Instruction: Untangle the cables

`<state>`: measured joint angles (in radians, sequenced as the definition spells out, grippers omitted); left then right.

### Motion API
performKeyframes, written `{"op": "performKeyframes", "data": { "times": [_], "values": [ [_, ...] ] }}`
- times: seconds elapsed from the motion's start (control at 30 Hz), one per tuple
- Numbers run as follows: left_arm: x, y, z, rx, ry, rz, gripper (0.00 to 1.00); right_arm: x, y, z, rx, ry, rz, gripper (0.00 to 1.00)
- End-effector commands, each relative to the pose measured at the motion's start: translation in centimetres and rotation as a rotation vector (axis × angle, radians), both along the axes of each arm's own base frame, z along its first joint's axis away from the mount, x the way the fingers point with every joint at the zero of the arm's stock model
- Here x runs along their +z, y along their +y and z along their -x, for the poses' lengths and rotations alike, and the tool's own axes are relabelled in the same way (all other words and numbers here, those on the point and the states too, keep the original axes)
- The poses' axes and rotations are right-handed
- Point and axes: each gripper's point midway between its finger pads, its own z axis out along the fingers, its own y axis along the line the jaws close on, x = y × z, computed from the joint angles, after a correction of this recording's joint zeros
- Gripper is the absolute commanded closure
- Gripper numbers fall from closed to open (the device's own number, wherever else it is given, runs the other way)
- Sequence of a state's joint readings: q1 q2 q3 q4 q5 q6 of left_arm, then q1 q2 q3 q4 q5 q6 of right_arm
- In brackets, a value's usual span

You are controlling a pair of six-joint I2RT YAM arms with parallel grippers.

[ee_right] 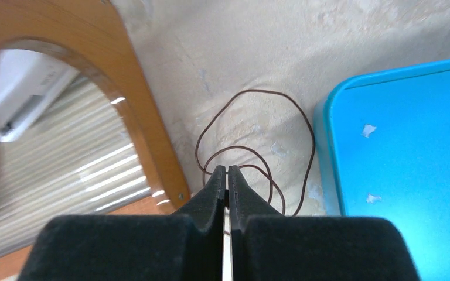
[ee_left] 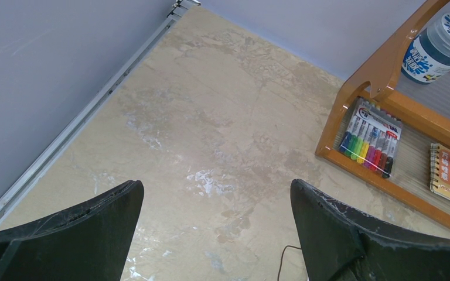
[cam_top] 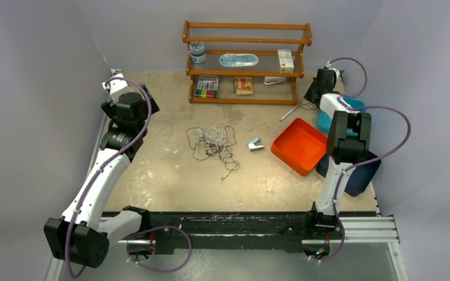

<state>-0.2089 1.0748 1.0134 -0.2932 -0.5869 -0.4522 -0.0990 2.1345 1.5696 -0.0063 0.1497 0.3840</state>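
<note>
The cables lie in a tangle mid-table. One brown loop sits apart, between the shelf and a blue tray. The right gripper is clenched at that loop, though a pinch is unclear. The left gripper gapes wide above bare table.

Even, soft overhead light, faint shadows; glare streaks on the shelf; right wrist view's left edge blurs

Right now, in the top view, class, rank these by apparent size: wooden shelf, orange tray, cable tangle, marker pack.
1. wooden shelf
2. orange tray and cable tangle: similar in spread, so not ranked apart
3. marker pack, clearly smallest
</note>
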Motion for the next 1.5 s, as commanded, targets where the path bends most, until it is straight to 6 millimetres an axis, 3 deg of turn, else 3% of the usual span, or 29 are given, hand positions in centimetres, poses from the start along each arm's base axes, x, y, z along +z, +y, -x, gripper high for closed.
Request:
{"op": "performKeyframes", "data": {
  "times": [0.0,0.17,0.4,0.6,0.67,0.83,0.93,1.13,1.3,1.47],
  "values": [
    [2.0,0.1,-0.3,-0.001,-0.074,0.015,0.04,8.9,-0.3,-0.8,0.019,-0.219,0.051,1.00],
    [2.0,0.1,-0.3,0.000,-0.075,0.016,0.04,14.3,0.6,0.7,0.082,-0.343,0.077,1.00],
    [1.9,-1.3,-0.8,-0.080,-0.080,0.030,0.00,21.1,2.8,4.7,0.192,-0.464,0.074,1.00],
    [2.3,-3.3,-1.5,-0.189,-0.106,0.062,0.00,25.5,6.9,8.8,0.405,-0.564,0.026,1.00],
    [2.5,-4.1,-1.8,-0.232,-0.117,0.077,0.00,26.5,9.3,10.3,0.538,-0.592,-0.003,1.00],
    [3.7,-7.4,-2.3,-0.384,-0.181,0.179,0.00,27.2,15.0,13.9,0.793,-0.611,-0.035,1.00],
    [4.8,-10.2,-2.4,-0.504,-0.224,0.274,0.01,26.6,19.7,16.1,0.990,-0.608,-0.024,1.00],
    [5.7,-17.4,-1.3,-0.754,-0.251,0.396,0.04,24.8,27.9,20.5,1.325,-0.655,-0.041,1.00],
    [4.2,-22.4,0.2,-0.905,-0.223,0.475,0.08,25.8,32.0,24.1,1.512,-0.797,-0.082,1.00],
    [4.3,-23.9,1.2,-0.984,-0.242,0.576,0.08,27.7,33.8,27.1,1.613,-0.946,-0.075,1.00]
  ]
}}
